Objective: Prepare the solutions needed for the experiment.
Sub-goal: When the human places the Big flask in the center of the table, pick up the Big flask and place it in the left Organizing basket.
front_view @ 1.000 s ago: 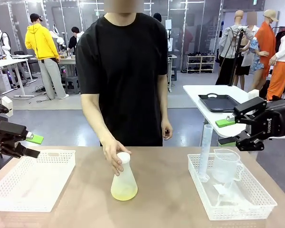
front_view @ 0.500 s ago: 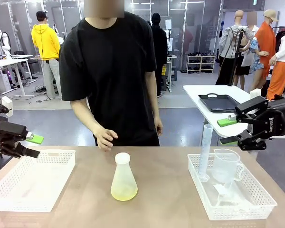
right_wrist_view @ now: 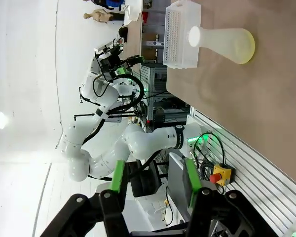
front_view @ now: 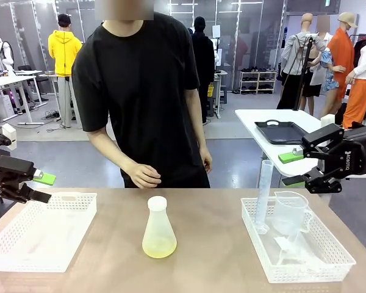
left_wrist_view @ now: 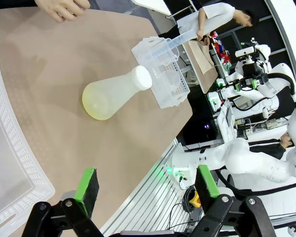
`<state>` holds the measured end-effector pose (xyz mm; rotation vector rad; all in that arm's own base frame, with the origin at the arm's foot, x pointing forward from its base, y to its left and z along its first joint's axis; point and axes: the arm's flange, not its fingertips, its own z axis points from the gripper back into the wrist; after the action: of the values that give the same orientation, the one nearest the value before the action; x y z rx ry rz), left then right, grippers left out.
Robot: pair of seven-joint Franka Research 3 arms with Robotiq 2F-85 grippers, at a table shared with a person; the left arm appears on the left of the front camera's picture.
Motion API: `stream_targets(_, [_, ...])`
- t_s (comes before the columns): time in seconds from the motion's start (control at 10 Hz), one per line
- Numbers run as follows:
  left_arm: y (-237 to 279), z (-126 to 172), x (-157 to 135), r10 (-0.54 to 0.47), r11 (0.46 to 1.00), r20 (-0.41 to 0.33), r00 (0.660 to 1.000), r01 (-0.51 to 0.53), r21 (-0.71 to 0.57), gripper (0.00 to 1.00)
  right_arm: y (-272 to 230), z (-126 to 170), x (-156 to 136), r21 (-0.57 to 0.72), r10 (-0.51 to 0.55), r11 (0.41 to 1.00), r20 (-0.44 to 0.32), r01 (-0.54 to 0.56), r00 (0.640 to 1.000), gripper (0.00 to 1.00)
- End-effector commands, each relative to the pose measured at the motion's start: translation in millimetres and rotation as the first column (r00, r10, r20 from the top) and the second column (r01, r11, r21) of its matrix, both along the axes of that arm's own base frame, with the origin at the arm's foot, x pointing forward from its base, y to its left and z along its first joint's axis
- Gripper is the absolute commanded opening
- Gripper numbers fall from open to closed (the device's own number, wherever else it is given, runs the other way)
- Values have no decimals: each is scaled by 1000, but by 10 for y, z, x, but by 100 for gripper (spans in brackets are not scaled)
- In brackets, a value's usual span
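Person's hand (front_view: 143,176) now clear of flask (front_view: 158,229), drawn back. Both empty: left gripper (front_view: 43,188) gapes wide, right gripper (front_view: 291,169) part-open. Grip neck upright; don't slosh solution (front_view: 159,247).

No text, number or sign but one brand name reads with certainty in any view.

One marking is present: a short line of white print (front_view: 352,160) on the black body of the right gripper (front_view: 291,169), seen in the front view. It runs up and down across the housing, behind the fingers. The letters are small and soft, but read as the brand name ROBOTIS.
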<state>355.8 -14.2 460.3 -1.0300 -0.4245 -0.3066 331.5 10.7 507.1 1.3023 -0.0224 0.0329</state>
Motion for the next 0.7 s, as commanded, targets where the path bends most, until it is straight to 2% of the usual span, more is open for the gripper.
stream_targets(0.0, [-16, -2, 24, -7, 1000, 22, 1000, 8, -27, 100, 5, 5, 8, 14, 3, 1000, 7, -3, 1000, 58])
stream_targets(0.1, [0, 0, 0, 0, 1000, 0, 1000, 0, 0, 100, 5, 5, 8, 14, 3, 1000, 7, -3, 1000, 58])
stream_targets(0.2, [53, 42, 190, -65, 998, 104, 993, 61, 34, 100, 5, 5, 8, 14, 3, 1000, 7, -3, 1000, 58])
stream_targets(0.4, [219, 218, 630, -125, 989, 244, 962, 101, 111, 100, 5, 5, 8, 14, 3, 1000, 7, -3, 1000, 58])
stream_targets(0.5, [275, 323, 941, -213, 973, 308, 927, 173, 152, 100, 5, 5, 8, 14, 3, 1000, 7, -3, 1000, 58])
stream_targets(0.6, [290, 421, 1210, -251, 964, 323, 913, 205, 170, 100, 5, 5, 8, 14, 3, 1000, 7, -3, 1000, 58])
